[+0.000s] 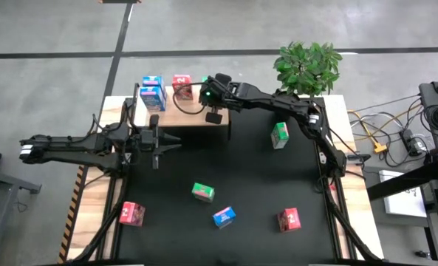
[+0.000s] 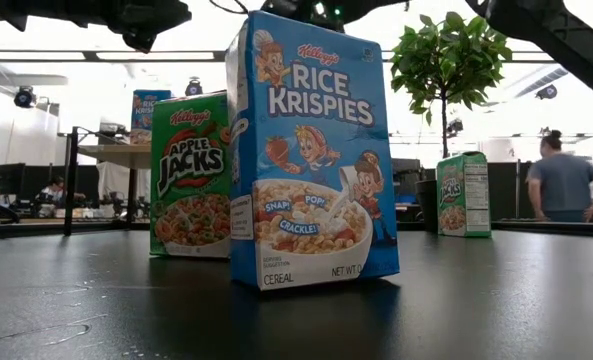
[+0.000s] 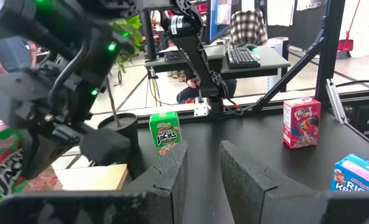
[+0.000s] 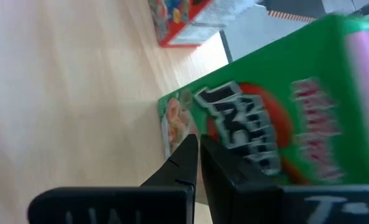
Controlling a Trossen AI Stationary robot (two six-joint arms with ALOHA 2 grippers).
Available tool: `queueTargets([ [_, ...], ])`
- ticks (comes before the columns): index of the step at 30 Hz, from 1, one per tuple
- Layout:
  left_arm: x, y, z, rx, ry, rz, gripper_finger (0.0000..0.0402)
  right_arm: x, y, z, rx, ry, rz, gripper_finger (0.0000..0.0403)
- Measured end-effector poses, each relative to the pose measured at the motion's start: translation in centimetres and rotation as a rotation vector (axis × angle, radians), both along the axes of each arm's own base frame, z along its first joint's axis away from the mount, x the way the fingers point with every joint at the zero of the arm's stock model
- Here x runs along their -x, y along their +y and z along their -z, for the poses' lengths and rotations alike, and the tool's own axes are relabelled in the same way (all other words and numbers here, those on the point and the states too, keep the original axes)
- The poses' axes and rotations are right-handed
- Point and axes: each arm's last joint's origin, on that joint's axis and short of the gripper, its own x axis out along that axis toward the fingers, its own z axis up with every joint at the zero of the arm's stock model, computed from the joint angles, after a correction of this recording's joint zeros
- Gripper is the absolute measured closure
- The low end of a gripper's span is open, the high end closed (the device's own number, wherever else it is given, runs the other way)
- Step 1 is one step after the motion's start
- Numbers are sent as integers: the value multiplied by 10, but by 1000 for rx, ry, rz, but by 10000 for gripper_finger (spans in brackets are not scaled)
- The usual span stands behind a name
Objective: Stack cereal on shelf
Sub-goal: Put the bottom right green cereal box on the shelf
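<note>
The right pincer (image 1: 213,111) is reaching over the pale wooden shelf (image 1: 193,117) at the far side of the bench (image 1: 248,177), its fingers pressed fully together and holding nothing. Its wrist view is showing a green cereal box (image 4: 277,124) on the shelf board right beyond the fingertips, touching or nearly so, so my guess is it's nudging that box into line rather than carrying it. Two blue boxes (image 1: 152,92) and a red box (image 1: 182,85) are already sitting on the shelf's far edge.

The left pincer (image 1: 156,146) is hanging just off the shelf's near-left corner, fingers narrowly apart with nothing between them, probably waiting its turn.

Still out on the black mat: a green box (image 1: 280,134) to the right of the shelf, another green box (image 1: 202,192) and a blue Rice Krispies box (image 1: 224,216) near the middle, and red boxes at near left (image 1: 132,213) and near right (image 1: 289,219).

A potted plant (image 1: 307,66) is standing at the far right corner. Behind it all there's an open workshop with desks, and a person (image 2: 561,185) is facing away.
</note>
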Motion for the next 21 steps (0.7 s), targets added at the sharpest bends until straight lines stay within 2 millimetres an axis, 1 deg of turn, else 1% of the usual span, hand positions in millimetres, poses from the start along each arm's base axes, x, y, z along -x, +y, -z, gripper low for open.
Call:
queueTargets([
  [5, 0, 0, 0, -5, 1, 0, 326, -1, -7, 8, 11, -1, 2, 394],
  [8, 0, 0, 0, -8, 1, 1, 326, -1, -7, 11, 9, 8, 1, 394],
  [15, 0, 0, 0, -8, 1, 1, 326, -1, -8, 12, 7, -3, 8, 394],
  [21, 0, 0, 0, -8, 2, 1, 326, -3, -14, 14, 27, -39, 15, 394],
])
